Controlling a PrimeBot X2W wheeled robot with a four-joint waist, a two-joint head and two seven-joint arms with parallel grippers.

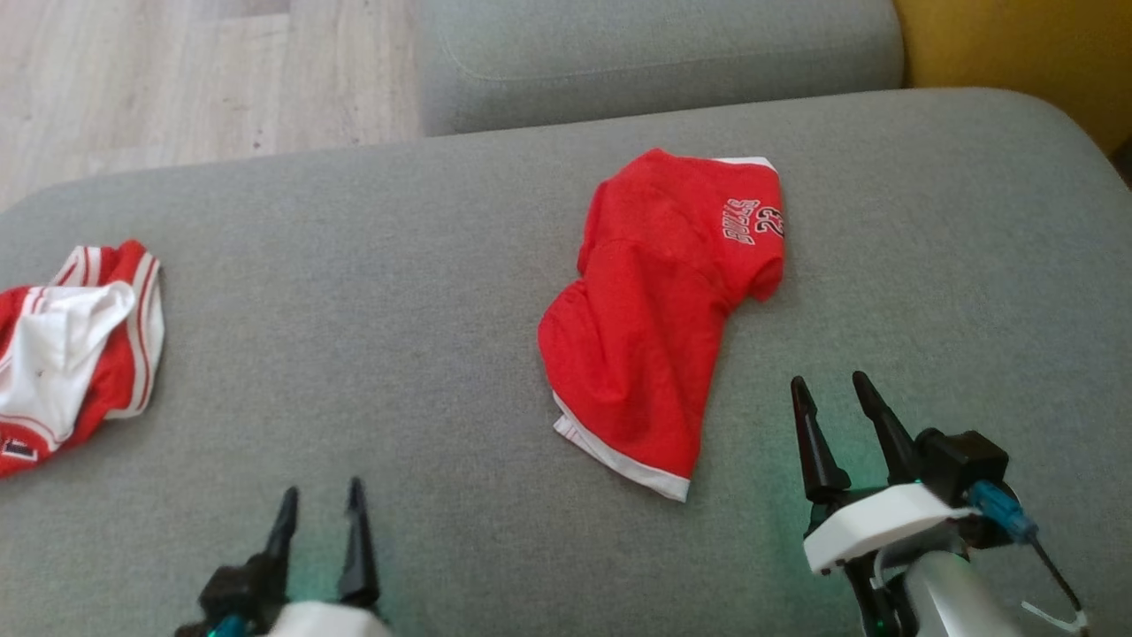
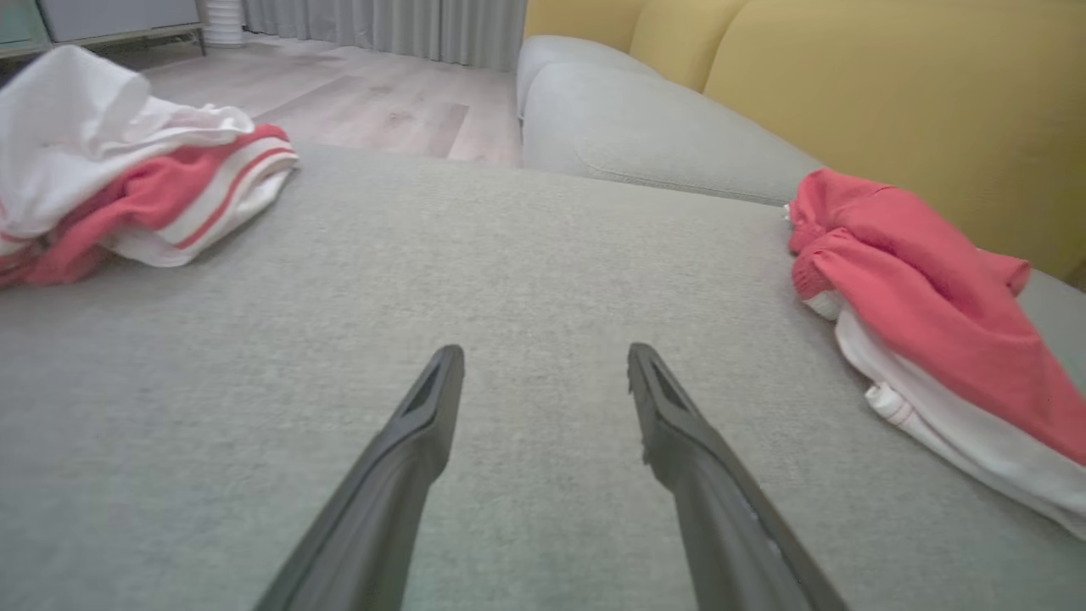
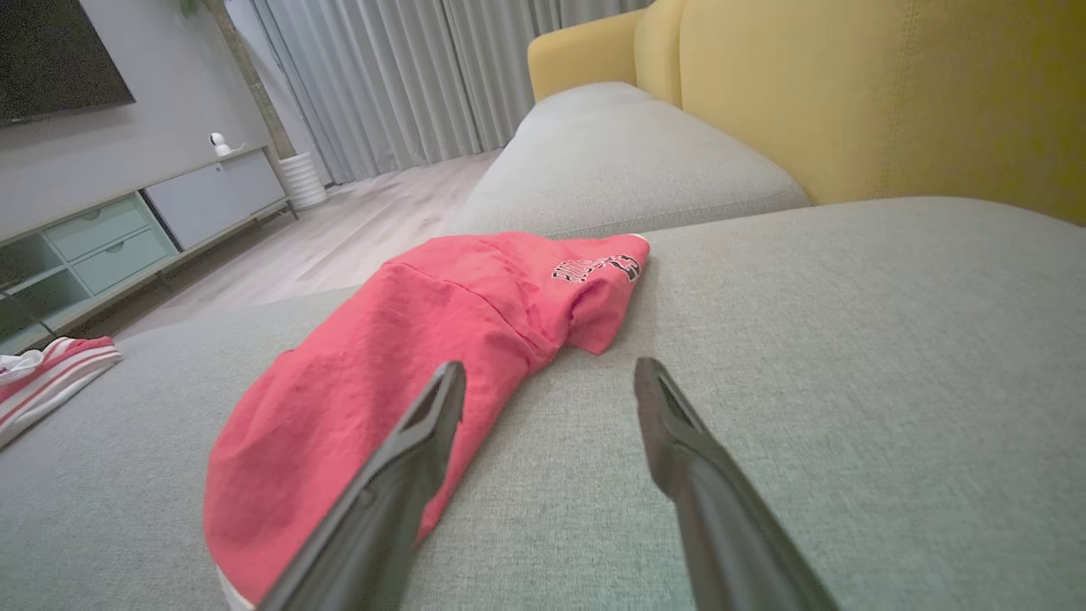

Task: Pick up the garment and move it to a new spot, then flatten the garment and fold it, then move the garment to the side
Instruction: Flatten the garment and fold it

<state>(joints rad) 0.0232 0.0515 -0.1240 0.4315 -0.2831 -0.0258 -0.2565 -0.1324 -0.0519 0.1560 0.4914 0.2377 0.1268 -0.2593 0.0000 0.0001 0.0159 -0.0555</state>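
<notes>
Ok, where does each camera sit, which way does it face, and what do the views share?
Head view: on the head, looking forward and down at the grey cushion; left end effector and right end effector show at the bottom, open.
Left wrist view: on the left wrist, low, facing across the cushion toward the wood floor; its own fingers show.
Right wrist view: on the right wrist, low, facing curtains and yellow backrest; its own fingers show.
Shared: all three see the red garment and the red-and-white garment.
</notes>
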